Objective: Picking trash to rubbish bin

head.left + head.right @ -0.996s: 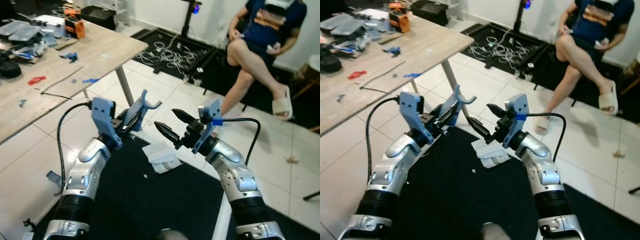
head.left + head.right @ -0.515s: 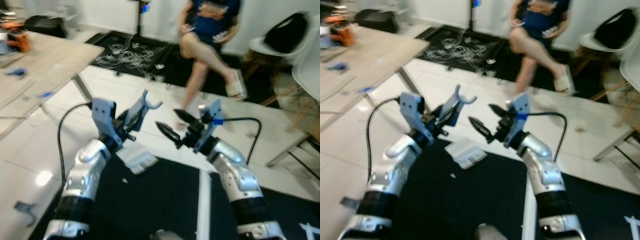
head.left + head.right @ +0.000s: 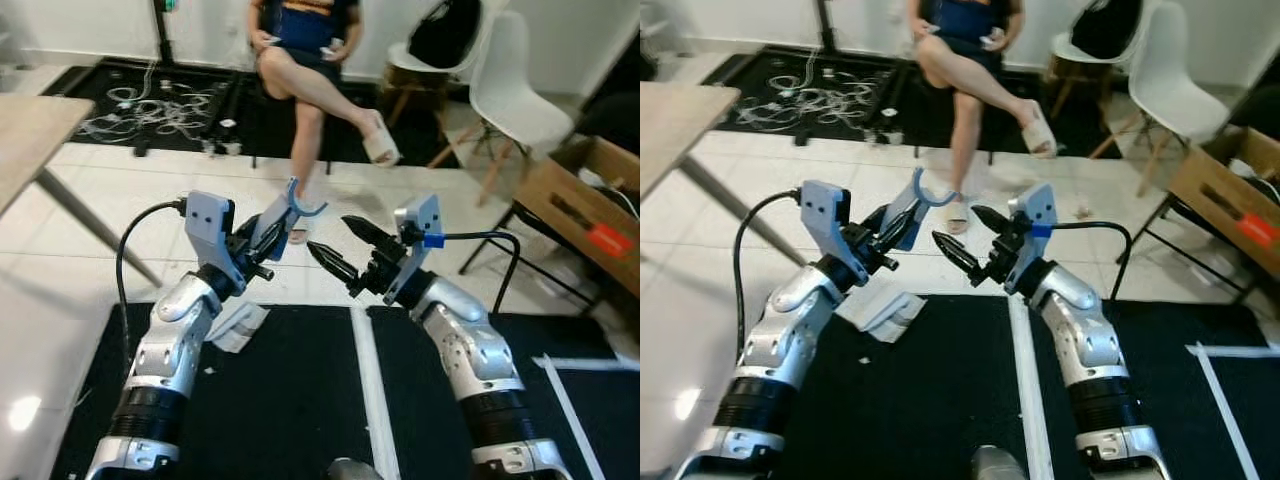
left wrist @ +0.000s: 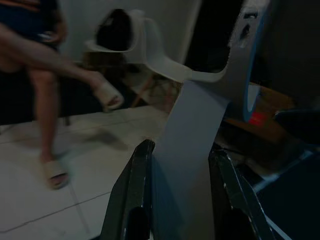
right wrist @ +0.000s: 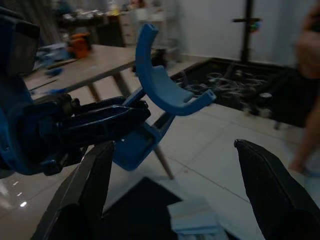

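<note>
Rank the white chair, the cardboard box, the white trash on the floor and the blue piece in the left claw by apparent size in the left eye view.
1. White chair
2. Cardboard box, cut off by the edge
3. Blue piece and white trash: alike; the piece is nearer, so unsure.

two silver arms, black ribbed wrists, blue camera mounts, looping black cables, black pointed jaws

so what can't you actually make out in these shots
- Person: cut off above the chest by the top edge in both eye views.
- Cardboard box: cut by the right edge; contents unclear.
- Blue plastic piece in the left claw: its lower end is hidden between the fingers; left wrist view is dark.
- White wad on the floor: too small to identify.
</note>
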Tool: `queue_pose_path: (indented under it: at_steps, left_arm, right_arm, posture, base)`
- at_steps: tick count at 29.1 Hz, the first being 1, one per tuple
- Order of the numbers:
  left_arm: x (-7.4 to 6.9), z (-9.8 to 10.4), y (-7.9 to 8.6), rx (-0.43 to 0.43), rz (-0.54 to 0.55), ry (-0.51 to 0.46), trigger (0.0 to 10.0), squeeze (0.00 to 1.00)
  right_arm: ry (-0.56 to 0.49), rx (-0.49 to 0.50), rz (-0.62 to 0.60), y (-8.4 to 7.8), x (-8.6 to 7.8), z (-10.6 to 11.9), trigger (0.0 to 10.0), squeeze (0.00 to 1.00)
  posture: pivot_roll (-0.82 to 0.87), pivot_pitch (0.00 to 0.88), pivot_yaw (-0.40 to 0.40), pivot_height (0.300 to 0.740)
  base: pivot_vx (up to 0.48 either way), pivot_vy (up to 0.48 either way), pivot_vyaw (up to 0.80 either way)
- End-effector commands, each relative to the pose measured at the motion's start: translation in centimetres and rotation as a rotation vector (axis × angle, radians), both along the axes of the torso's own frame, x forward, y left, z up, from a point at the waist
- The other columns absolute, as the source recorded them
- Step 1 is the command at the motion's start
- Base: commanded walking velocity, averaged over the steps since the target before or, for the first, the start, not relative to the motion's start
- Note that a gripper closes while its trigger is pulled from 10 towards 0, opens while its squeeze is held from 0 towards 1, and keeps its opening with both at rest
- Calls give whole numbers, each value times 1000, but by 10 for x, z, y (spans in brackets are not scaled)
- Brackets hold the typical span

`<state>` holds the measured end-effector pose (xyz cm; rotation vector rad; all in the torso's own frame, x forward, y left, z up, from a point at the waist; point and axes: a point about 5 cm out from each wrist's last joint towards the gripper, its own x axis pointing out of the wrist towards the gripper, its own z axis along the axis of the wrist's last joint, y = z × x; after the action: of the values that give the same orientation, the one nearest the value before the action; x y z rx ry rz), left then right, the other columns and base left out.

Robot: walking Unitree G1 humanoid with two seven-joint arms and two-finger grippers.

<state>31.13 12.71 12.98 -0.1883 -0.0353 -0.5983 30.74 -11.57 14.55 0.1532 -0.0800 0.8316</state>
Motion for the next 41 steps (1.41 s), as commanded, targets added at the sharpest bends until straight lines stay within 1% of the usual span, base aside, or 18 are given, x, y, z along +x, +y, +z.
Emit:
queue_pose_path:
  at_steps: [1, 41]
  left_arm:
    - [-1, 0, -3, 0, -9, -2, 10000, 0]
    - [-1, 5, -3, 1, -7, -12, 10000, 0]
  right_arm:
    - [2, -4, -1, -2, 0, 0, 10000, 0]
    - [2, 1, -1, -2, 0, 1, 10000, 0]
  posture:
    - [3, 0, -25, 740]
    - [3, 0, -21, 740]
  base:
    - [0, 0, -800]
    - [0, 0, -800]
